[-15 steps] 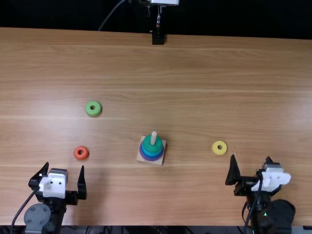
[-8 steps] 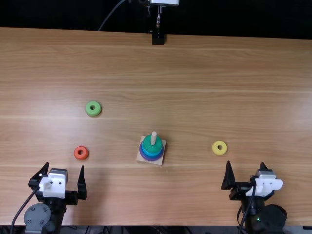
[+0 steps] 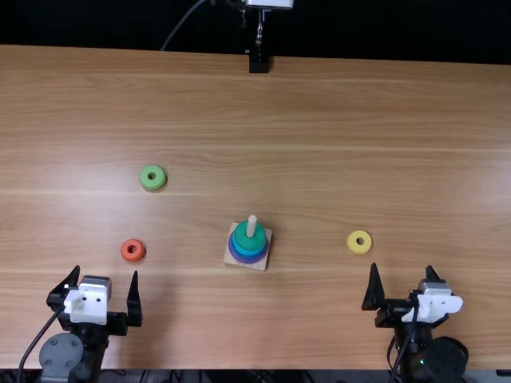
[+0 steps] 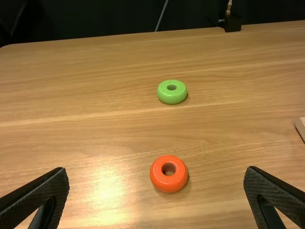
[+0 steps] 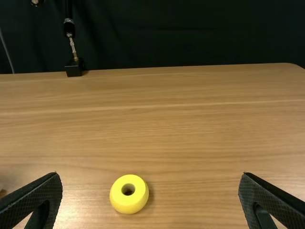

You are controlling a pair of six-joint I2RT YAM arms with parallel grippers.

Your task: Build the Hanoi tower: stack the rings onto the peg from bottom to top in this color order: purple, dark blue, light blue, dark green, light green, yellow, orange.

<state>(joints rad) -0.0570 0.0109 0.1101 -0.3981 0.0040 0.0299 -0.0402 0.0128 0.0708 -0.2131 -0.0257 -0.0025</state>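
Observation:
My left gripper (image 3: 106, 286) stands open at the near left, nothing held; the left wrist view shows its fingers wide apart (image 4: 157, 183). Beyond it lie the orange ring (image 3: 133, 250) and, farther back, the light green ring (image 3: 152, 178). At mid-table the wooden peg (image 3: 252, 226) on its square base carries a dark green ring (image 3: 246, 237) on top, light blue, dark blue and purple under it. My right gripper (image 3: 403, 275), open as well (image 5: 150, 186), is nearer the front edge than the yellow ring (image 3: 359, 242). In the right wrist view the yellow ring (image 5: 129, 194) lies flat.
The wooden table (image 3: 319, 128) extends to a far edge, where a black stand (image 3: 259, 61) with a metal post is fixed. A dark curtain (image 5: 190, 33) hangs behind it. The peg's base (image 4: 301, 127) touches the left wrist view's border.
The right gripper has shifted leftward and slightly nearer the front edge, mostly over the first half second. The left arm and the rings have kept their places.

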